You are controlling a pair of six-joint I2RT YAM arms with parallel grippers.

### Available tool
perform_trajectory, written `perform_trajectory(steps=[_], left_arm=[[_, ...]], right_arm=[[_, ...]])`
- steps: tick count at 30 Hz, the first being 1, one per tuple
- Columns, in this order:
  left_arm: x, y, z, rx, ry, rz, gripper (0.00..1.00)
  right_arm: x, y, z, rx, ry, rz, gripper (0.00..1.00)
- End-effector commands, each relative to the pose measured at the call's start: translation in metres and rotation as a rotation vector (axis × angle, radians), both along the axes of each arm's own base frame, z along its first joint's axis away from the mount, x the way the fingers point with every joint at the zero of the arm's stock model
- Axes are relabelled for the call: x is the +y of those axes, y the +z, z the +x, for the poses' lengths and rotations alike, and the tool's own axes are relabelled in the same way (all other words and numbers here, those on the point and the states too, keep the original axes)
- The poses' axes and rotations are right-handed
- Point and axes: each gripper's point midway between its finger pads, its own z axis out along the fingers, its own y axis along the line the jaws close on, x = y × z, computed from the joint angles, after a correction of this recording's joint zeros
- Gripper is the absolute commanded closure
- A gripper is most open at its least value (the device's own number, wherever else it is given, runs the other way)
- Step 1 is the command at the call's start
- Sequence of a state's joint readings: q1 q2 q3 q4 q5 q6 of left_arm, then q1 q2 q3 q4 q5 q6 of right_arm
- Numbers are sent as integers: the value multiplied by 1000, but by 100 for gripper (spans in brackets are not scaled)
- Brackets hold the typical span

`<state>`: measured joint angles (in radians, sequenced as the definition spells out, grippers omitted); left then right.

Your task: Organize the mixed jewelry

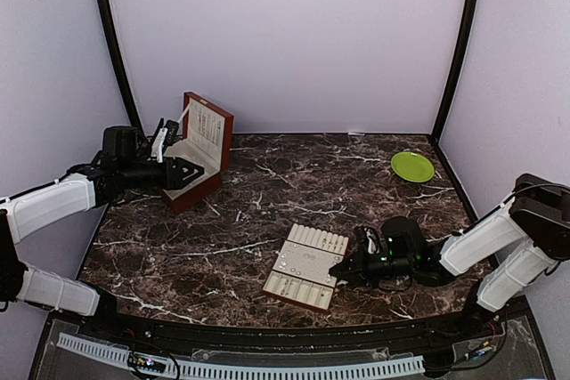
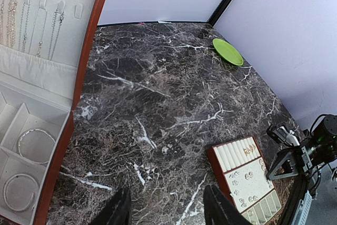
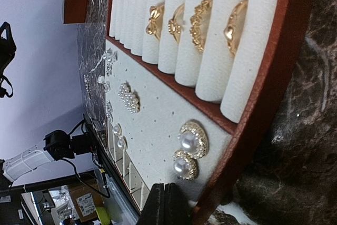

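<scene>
On the dark brown marble table (image 1: 267,193) with white veins, a cream slotted tray with a red-brown rim (image 1: 298,289) lies flat in the lower middle of the top view. The mixed jewelry (image 3: 129,98) sits in this tray. In the right wrist view four gold rings (image 3: 200,17) are pushed between the white rolls at the top of the frame. Two round pearl earrings (image 3: 185,166) and some smaller pale pieces rest on the perforated pad below them. The right gripper (image 1: 341,269) is low over the table, just beside the right edge of the tray. Its two black fingers (image 3: 158,204) are pressed together at the bottom of the right wrist view, with nothing between them. I cannot tell if they touch the rim. The left gripper (image 1: 187,173) is at the left of the top view, in front of an open red-brown wooden box (image 2: 84,61). In the left wrist view its fingers are apart at the bottom edge, only the marble shows between them, and it holds nothing. Inside the box, thin silver chains (image 2: 31,25) hang on the cream lining of the lid at the upper left. Two silver bangles (image 2: 36,146) lie in compartments at the lower left. A round green plate (image 1: 412,166) stands alone near the upper right corner of the table.
</scene>
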<state>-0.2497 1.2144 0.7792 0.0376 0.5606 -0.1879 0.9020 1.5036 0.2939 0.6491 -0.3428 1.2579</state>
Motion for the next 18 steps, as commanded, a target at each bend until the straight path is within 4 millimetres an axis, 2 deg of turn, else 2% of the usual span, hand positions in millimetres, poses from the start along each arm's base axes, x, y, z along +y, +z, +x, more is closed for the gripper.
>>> perform_trajectory(steps=[1,7,18], left_arm=[[1,15,-1,-52,-3,-19,51],[1,15,-1,-53,-4,-20,51],[2,16,-2,-58,1,-19,51]], right_arm=[[-1,-5,0,-1,-5,-17,100],[-1,-5,0,-1,-7,-17,99],[-3,-1,2,-19,-11,-37,88]])
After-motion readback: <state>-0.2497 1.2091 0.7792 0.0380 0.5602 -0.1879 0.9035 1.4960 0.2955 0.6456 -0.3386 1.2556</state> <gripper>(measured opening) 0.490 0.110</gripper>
